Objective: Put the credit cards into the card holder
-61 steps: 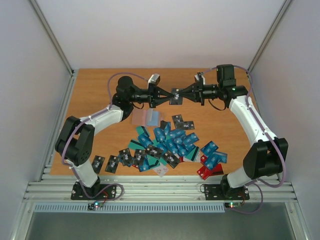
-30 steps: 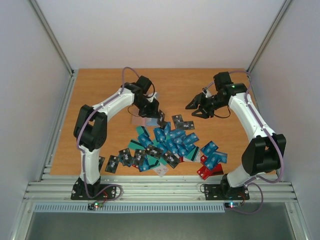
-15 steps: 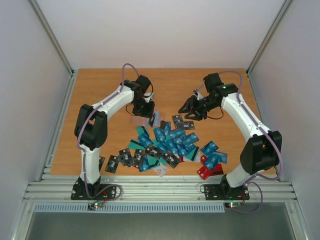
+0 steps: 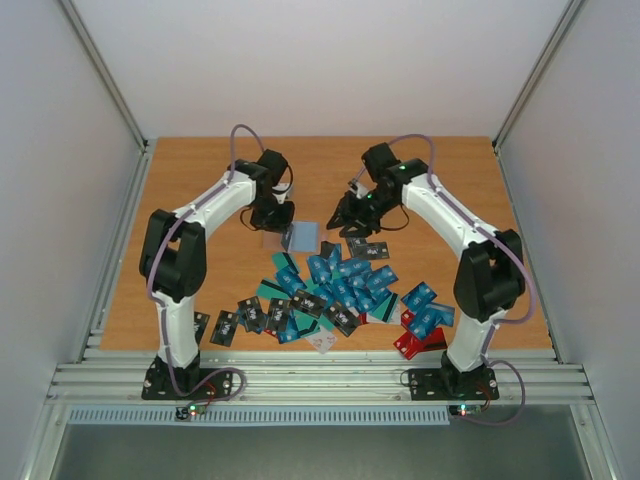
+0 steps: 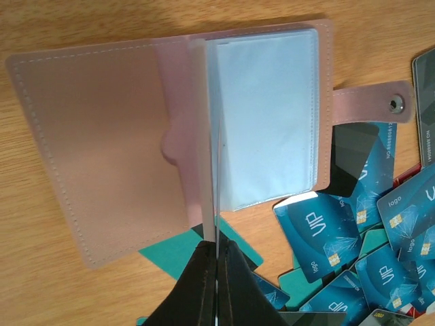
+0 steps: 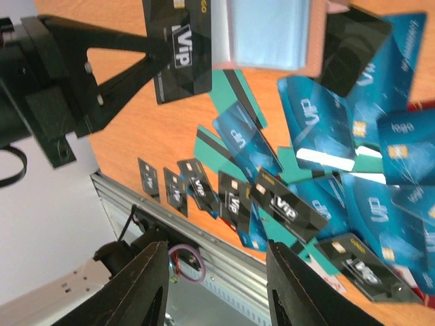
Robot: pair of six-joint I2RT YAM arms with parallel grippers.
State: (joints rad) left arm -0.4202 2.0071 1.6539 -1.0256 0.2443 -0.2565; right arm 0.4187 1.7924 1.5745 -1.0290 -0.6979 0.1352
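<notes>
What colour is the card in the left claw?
Black card, pale VIP lettering; clearest in the right wrist view.

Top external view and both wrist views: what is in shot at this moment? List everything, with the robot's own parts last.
card holder: one, pinkish-brown, lying open on the table at the far edge of the card pile, clear sleeves showing.
held card: one, black with light marks, pinched on edge over the open holder.
credit cards: many, mostly blue, some teal, black and red, scattered flat between the holder and the arm bases.
table: one, brown wood, under everything.
left gripper: one, black, shut on the held card.
right gripper: one, black, open and empty, above the far side of the pile.
</notes>
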